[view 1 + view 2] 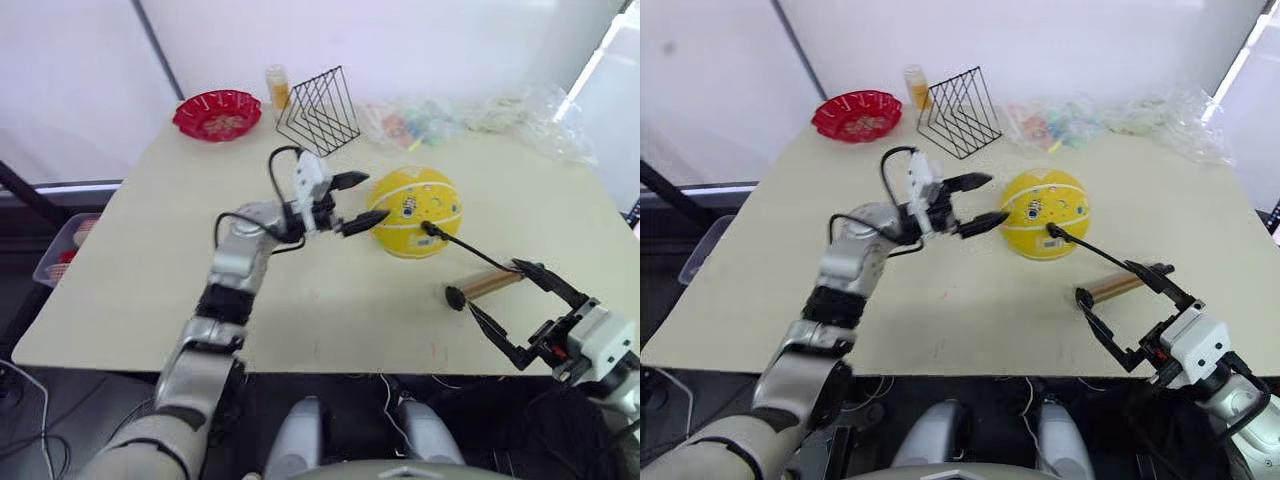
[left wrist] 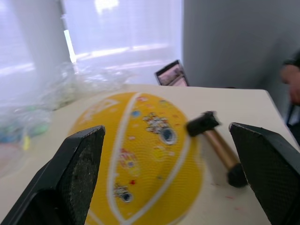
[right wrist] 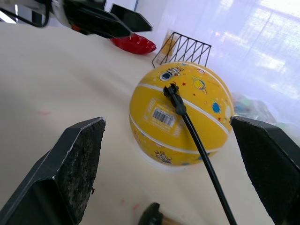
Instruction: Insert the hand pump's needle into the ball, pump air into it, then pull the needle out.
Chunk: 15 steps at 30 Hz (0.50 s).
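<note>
Ball (image 1: 415,211) sits mid-desk, needle (image 3: 171,91) already seated in it, hose running to the pump (image 1: 487,285) lying nearer the front right. My left gripper (image 1: 352,199) hovers wide beside the ball; my right gripper (image 1: 1125,315) wide above the pump. Pumping looks next: steady the ball, grab the handle. Bare desk (image 1: 150,260) left; rack (image 1: 320,110) behind.
</note>
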Each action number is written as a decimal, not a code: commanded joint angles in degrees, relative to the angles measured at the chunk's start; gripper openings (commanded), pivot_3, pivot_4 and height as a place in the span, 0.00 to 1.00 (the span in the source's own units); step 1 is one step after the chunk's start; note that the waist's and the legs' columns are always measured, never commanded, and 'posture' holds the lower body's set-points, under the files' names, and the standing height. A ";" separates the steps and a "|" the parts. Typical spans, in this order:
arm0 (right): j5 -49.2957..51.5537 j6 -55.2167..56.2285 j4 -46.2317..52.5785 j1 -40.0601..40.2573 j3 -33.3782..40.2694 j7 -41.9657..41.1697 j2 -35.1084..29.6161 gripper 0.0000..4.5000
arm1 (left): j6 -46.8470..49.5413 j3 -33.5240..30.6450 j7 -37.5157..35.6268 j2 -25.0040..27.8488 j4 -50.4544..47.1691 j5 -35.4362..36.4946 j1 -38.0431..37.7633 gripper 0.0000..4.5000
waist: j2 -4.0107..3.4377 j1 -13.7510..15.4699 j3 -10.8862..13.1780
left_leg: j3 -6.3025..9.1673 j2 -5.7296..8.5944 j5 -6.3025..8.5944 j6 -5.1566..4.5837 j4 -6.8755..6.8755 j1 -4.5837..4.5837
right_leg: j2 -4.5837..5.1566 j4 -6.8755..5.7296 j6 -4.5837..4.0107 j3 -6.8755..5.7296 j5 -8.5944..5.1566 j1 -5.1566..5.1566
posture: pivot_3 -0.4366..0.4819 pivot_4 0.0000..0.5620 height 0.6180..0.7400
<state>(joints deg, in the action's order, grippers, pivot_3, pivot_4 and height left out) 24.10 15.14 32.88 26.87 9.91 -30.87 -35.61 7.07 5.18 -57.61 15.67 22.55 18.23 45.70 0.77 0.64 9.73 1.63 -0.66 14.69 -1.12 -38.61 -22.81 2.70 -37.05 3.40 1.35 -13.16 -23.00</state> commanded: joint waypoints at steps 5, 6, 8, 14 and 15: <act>0.04 -6.05 7.48 -1.99 -0.27 1.62 2.38 0.99 | -6.62 -0.56 5.37 -7.44 15.34 -3.96 11.84 1.00 | 0.04 0.07 0.02 | -0.09 0.04 0.01 0.00 0.02 -0.04 | 0.02 0.09 -0.08 0.11 0.07 0.02 | 0.48 0.27 1.00; -0.24 -6.69 7.86 -2.34 -0.45 1.57 2.54 0.99 | -7.42 -0.73 6.46 -8.26 17.80 -4.63 13.32 1.00 | 0.06 0.08 0.02 | -0.07 0.04 0.01 0.00 0.02 -0.06 | 0.02 0.10 -0.08 0.09 0.07 0.01 | 0.48 0.27 1.00; -0.48 -8.15 8.60 -3.31 -0.78 1.97 3.00 0.99 | -8.67 -0.48 7.78 -9.42 21.81 -6.18 15.60 1.00 | 0.11 0.07 0.05 | -0.06 0.05 0.01 -0.01 0.02 -0.06 | 0.02 0.10 -0.07 0.07 0.07 0.01 | 0.48 0.27 1.00; -1.80 -11.62 9.47 -5.33 -1.09 2.25 3.81 0.99 | -10.58 -0.52 8.64 -11.08 27.07 -8.48 18.31 1.00 | 0.11 -0.04 0.05 | -0.05 0.05 0.01 -0.01 0.06 -0.05 | 0.01 0.10 -0.06 0.07 0.07 0.01 | 0.48 0.27 1.00; -1.88 -11.87 9.57 -5.40 -1.03 2.17 3.97 0.99 | -10.82 -0.69 8.57 -11.16 27.44 -8.65 18.45 1.00 | 0.11 -0.03 0.06 | -0.04 0.05 0.01 -0.01 0.07 -0.05 | 0.01 0.10 -0.06 0.06 0.07 0.00 | 0.48 0.27 1.00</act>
<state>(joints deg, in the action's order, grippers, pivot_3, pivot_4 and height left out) 22.17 3.71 40.06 21.63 8.74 -28.83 -32.01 -2.01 5.09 -49.12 4.70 50.20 10.02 62.17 0.88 0.61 9.79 1.59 -0.61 14.70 -1.12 -38.54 -22.87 2.71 -36.94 3.34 1.40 -13.09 -23.00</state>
